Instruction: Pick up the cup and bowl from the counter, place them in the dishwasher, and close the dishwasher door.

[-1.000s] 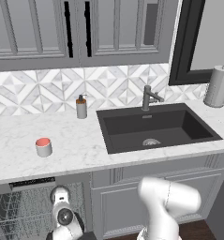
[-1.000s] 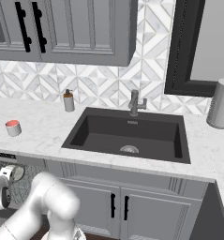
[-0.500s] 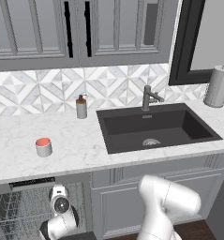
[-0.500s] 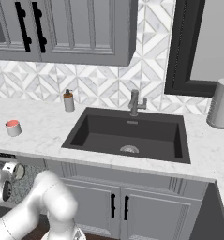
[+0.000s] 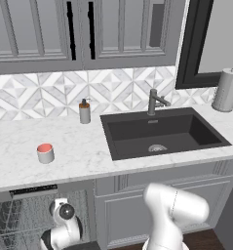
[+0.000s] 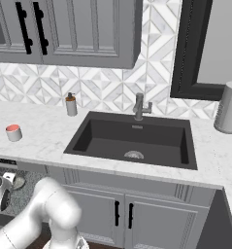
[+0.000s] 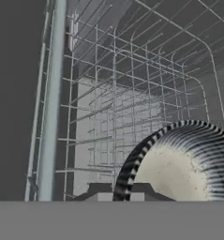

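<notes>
The bowl point(image 7: 179, 173) stands on edge, its dark rim nearest the camera and its speckled inside turned right. My gripper point(image 7: 120, 191) is shut on that rim, low inside the dishwasher, with grey wire rack point(image 7: 132, 93) all around. In the left base view my hand point(image 5: 64, 215) hangs in front of the open dishwasher point(image 5: 20, 219), under the dark control strip. The cup point(image 5: 45, 153), white outside and red inside, stands upright on the marble counter point(image 5: 79, 151) above the dishwasher; it is also at the left in the right base view point(image 6: 13, 132). The dishwasher door is out of view.
A dark sink point(image 5: 162, 132) with a faucet point(image 5: 154, 101) is set in the counter to the right. A soap dispenser point(image 5: 85, 112) stands by the backsplash and a paper towel roll point(image 5: 226, 90) at the far right. Panelled cabinet doors point(image 6: 122, 214) sit under the sink.
My hand has sunk a little in front of the rack and the arm's elbow has shifted. The cup has stayed in place on the counter.
</notes>
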{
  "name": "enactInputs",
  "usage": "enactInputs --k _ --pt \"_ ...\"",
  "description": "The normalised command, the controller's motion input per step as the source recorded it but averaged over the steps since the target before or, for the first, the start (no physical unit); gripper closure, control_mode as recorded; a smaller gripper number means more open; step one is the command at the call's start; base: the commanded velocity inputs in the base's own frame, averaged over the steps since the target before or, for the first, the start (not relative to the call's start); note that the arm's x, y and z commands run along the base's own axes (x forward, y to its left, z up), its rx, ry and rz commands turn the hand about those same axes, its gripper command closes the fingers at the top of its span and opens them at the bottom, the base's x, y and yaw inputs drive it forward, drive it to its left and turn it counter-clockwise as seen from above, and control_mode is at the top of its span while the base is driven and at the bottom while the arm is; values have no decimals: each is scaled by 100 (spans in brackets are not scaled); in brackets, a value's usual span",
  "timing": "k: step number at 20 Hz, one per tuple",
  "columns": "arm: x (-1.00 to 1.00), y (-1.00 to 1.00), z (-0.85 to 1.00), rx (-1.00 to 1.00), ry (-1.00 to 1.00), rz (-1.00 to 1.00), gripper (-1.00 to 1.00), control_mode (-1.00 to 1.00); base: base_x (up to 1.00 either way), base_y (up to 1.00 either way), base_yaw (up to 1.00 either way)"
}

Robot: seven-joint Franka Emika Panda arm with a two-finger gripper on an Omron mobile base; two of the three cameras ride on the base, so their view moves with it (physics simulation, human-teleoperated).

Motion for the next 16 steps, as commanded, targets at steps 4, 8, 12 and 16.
enactInputs --k 4,8,12,16 --pt "-100 0 -52 0 25 2 100 -100 0 0 0" --pt "-100 3 -33 -2 14 0 -100 -100 0 0 0" --pt "-88 3 -3 -1 3 0 -100 -100 0 0 0" --pt "-89 0 -2 0 -1 0 -100 -100 0 0 0"
